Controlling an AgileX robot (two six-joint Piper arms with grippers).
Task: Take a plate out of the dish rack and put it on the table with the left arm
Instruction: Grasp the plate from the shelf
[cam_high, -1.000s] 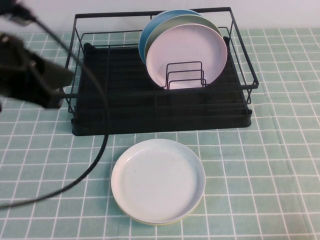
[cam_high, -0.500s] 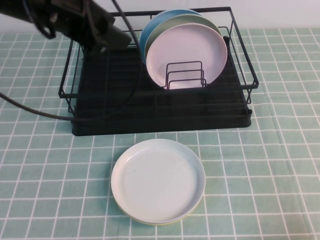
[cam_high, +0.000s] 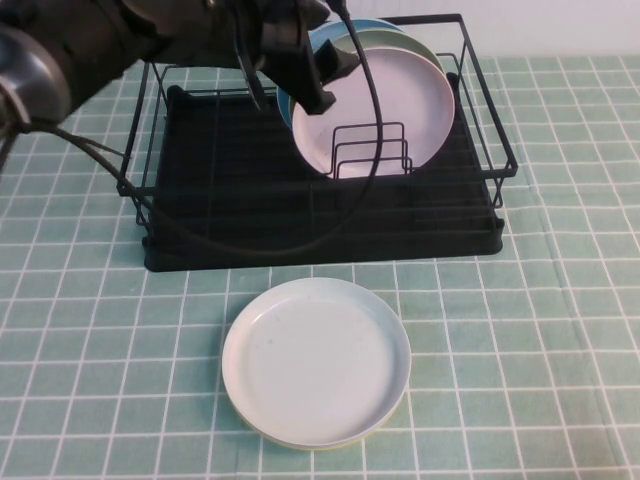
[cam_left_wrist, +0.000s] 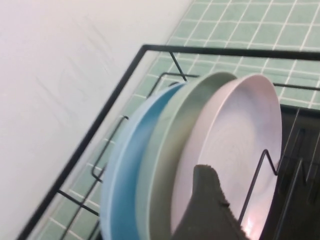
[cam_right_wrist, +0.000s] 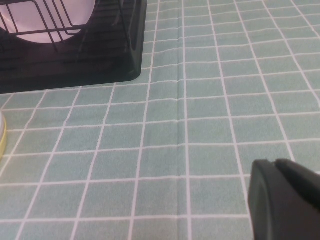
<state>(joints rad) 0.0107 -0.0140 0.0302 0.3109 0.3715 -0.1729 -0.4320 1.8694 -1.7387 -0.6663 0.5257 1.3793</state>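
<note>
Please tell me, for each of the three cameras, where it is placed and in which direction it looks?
High view: raised on the robot's side, facing down at the table and dish rack; left arm and left gripper at the plates.
Left wrist view: close on the pink plate in the rack; one dark fingertip shows.
Right wrist view: low over the cloth; right gripper at the corner.
Shared: all show rack and pink plate.

My left arm stretched across from left, left hand raised at far end. Right hand low over desk.
</note>
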